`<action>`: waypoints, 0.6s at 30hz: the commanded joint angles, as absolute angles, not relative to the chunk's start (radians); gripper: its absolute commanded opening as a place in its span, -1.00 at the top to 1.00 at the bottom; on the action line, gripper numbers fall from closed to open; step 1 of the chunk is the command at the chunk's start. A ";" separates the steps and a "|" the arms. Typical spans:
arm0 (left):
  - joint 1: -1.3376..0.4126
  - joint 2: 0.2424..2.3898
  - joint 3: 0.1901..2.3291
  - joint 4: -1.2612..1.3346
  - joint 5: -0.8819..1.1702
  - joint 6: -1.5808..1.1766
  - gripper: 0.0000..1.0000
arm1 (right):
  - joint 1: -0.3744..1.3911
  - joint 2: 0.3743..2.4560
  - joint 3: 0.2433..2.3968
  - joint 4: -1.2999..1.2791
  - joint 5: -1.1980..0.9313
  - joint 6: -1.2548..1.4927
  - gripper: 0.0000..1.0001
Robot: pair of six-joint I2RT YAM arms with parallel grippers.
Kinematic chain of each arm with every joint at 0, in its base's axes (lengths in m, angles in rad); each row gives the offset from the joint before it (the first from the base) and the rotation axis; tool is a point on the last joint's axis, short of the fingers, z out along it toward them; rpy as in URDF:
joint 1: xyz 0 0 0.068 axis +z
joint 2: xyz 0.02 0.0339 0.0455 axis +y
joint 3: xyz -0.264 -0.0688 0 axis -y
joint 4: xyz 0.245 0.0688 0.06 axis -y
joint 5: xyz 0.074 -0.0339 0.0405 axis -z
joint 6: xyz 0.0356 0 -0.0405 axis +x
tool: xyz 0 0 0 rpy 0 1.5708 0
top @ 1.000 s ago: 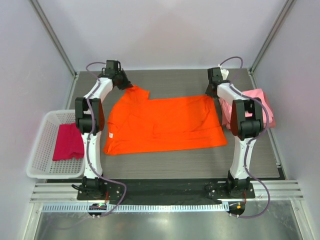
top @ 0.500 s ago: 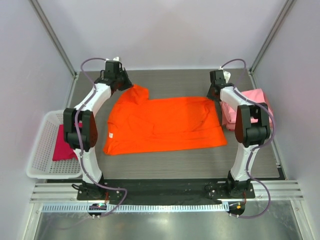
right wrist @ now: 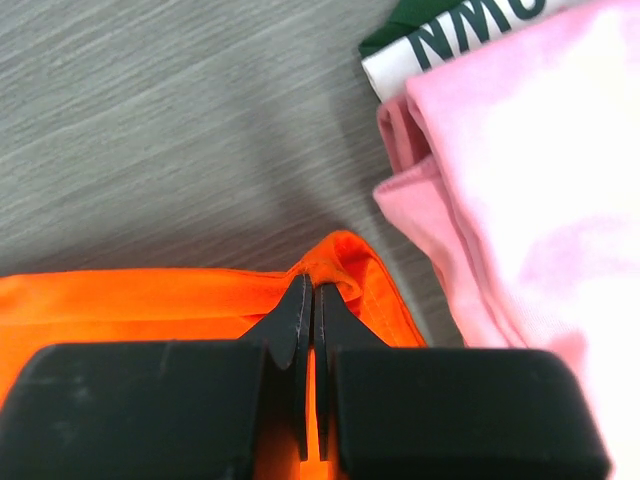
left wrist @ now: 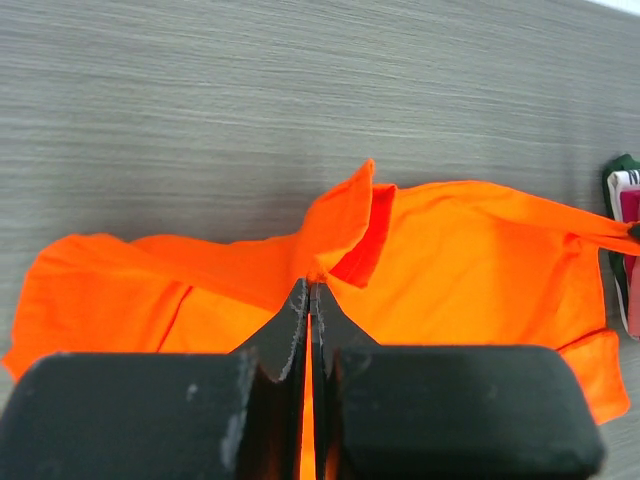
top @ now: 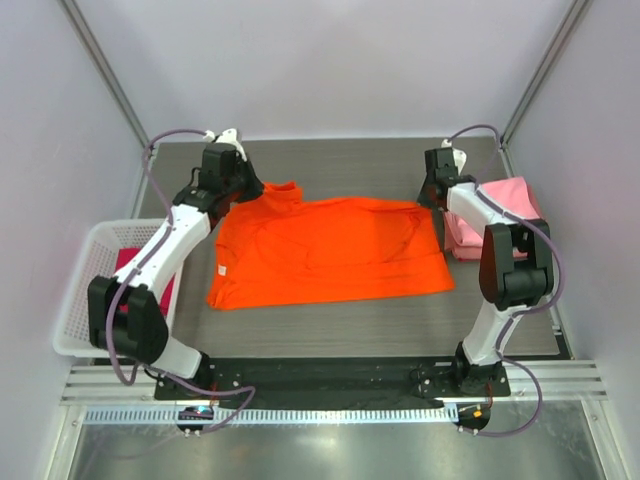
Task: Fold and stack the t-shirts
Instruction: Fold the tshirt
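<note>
The bright orange t-shirt [top: 330, 250] lies spread in the middle of the table. My left gripper [top: 240, 190] is shut on its far left corner, seen pinched at the fingertips in the left wrist view [left wrist: 310, 285]. My right gripper [top: 428, 198] is shut on its far right corner, seen in the right wrist view [right wrist: 312, 285]. The left corner is lifted high off the table, the right one a little. Folded light pink t-shirts [top: 500, 215] lie at the right, next to the right gripper [right wrist: 520, 180]. The magenta-crimson t-shirt [top: 128, 275] lies in the basket, partly hidden by the left arm.
The white lattice basket [top: 85, 300] stands at the table's left edge. A green and white item [right wrist: 450, 30] lies under the pink shirts. Bare grey table [top: 350, 165] runs behind the orange shirt. Enclosure walls stand close on all sides.
My left gripper has pulled the orange shirt's far left corner up and then toward the middle, bunching the cloth there. The right gripper has shifted slightly with its corner held.
</note>
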State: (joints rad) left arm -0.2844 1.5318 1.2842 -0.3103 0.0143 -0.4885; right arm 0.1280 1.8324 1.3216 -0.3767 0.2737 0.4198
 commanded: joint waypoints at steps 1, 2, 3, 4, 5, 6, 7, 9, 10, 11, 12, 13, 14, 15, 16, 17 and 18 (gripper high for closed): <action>-0.308 1.441 1.243 -0.287 -0.044 -0.475 1.00 | 0.127 1.750 1.293 -0.357 0.288 0.410 0.97; -0.314 1.424 1.230 -0.288 -0.060 -0.482 1.00 | 0.127 1.743 1.276 -0.359 0.293 0.410 0.97; -0.321 1.398 1.201 -0.290 -0.066 -0.482 1.00 | 0.127 1.721 1.267 -0.357 0.302 0.413 0.96; -0.333 1.382 1.190 -0.291 -0.071 -0.483 1.00 | 0.127 1.709 1.246 -0.357 0.307 0.413 0.97; -0.339 1.370 1.181 -0.299 -0.087 -0.483 1.00 | 0.127 1.698 1.236 -0.357 0.319 0.414 0.97; -0.345 1.344 1.157 -0.301 -0.094 -0.483 1.00 | 0.127 1.678 1.226 -0.357 0.321 0.416 0.96; -0.353 1.330 1.146 -0.304 -0.100 -0.483 1.00 | 0.127 1.666 1.206 -0.357 0.324 0.414 0.97; -0.360 1.290 1.123 -0.308 -0.110 -0.485 1.00 | 0.127 1.648 1.183 -0.357 0.330 0.419 0.97; -0.364 1.278 1.106 -0.314 -0.113 -0.483 1.00 | 0.127 1.628 1.161 -0.354 0.330 0.419 0.97; -0.367 1.261 1.100 -0.330 -0.120 -0.482 1.00 | 0.127 1.618 1.151 -0.353 0.330 0.420 0.97; -0.371 1.234 1.095 -0.339 -0.135 -0.480 1.00 | 0.127 1.599 1.140 -0.350 0.331 0.419 0.97; -0.373 1.218 1.086 -0.348 -0.143 -0.477 1.00 | 0.127 1.591 1.120 -0.348 0.331 0.422 0.97; -0.374 1.206 1.083 -0.373 -0.149 -0.476 1.00 | 0.127 1.582 1.111 -0.345 0.330 0.423 0.96; -0.377 1.192 1.078 -0.383 -0.158 -0.474 1.00 | 0.127 1.572 1.091 -0.342 0.330 0.423 0.97; -0.377 1.162 1.065 -0.405 -0.166 -0.476 1.00 | 0.127 1.553 1.080 -0.341 0.331 0.425 0.97; -0.380 1.148 1.055 -0.413 -0.175 -0.477 1.00 | 0.127 1.543 1.071 -0.336 0.330 0.425 0.97; -0.385 1.132 1.046 -0.419 -0.179 -0.477 1.00 | 0.127 1.534 1.060 -0.333 0.330 0.426 0.97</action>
